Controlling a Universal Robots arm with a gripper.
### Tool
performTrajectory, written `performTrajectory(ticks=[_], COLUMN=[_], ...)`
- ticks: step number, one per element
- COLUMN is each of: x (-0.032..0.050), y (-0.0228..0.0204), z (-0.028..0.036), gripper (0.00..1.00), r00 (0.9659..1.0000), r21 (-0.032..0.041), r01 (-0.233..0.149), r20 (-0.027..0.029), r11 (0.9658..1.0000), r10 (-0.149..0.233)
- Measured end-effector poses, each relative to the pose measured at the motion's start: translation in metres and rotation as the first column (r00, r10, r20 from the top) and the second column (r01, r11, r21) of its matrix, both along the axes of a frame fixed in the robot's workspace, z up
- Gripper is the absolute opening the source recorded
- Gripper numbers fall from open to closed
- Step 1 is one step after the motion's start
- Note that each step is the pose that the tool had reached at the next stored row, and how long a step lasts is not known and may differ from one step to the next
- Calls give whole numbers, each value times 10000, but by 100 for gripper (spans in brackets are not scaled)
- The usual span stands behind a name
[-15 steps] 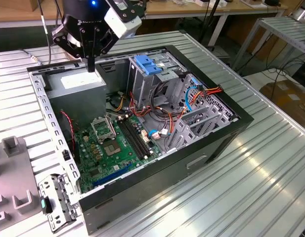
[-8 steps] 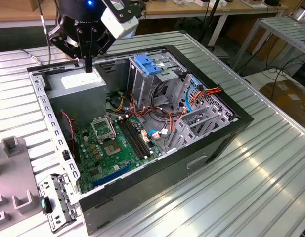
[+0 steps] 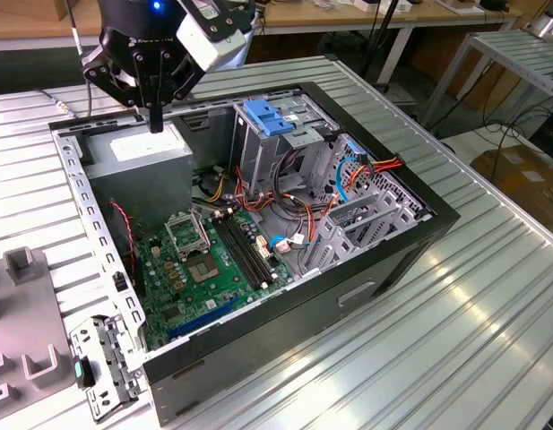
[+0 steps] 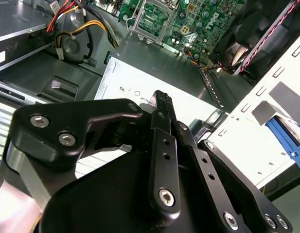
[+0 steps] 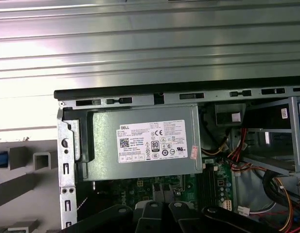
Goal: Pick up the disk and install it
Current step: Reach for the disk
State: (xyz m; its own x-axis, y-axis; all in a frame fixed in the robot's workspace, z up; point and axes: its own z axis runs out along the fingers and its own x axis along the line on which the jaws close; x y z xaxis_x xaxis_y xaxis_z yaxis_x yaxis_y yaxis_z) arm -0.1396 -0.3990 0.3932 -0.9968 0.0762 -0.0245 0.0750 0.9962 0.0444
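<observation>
One black claw (image 3: 155, 118) hangs just above the grey power box (image 3: 137, 154) with the white label, in a corner of the open computer case (image 3: 285, 349). Its two fingers are pinched tight together, and nothing is between them. The disk (image 4: 285, 137) is outside the case, held in the grey blocks of a tray on the ribbed metal table (image 3: 491, 313). From here I can only make out a strip of its bright blue rail, well apart from the claw. Inside the case, a green board (image 3: 204, 269) covers the floor. A silver cage with a wide blue clip (image 3: 265, 116) stands beside the power box, with loose wires trailing between them.
</observation>
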Motion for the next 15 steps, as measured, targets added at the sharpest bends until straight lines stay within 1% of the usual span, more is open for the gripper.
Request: performTrajectory(ticks=[8,15], x=[-74,-120], y=[0,0], z=[-1,-2], gripper=[11,11], r00=[10000,10000], r21=[0,-1], r01=[0,0], r20=[0,-1], r11=[10000,10000], r10=[0,0])
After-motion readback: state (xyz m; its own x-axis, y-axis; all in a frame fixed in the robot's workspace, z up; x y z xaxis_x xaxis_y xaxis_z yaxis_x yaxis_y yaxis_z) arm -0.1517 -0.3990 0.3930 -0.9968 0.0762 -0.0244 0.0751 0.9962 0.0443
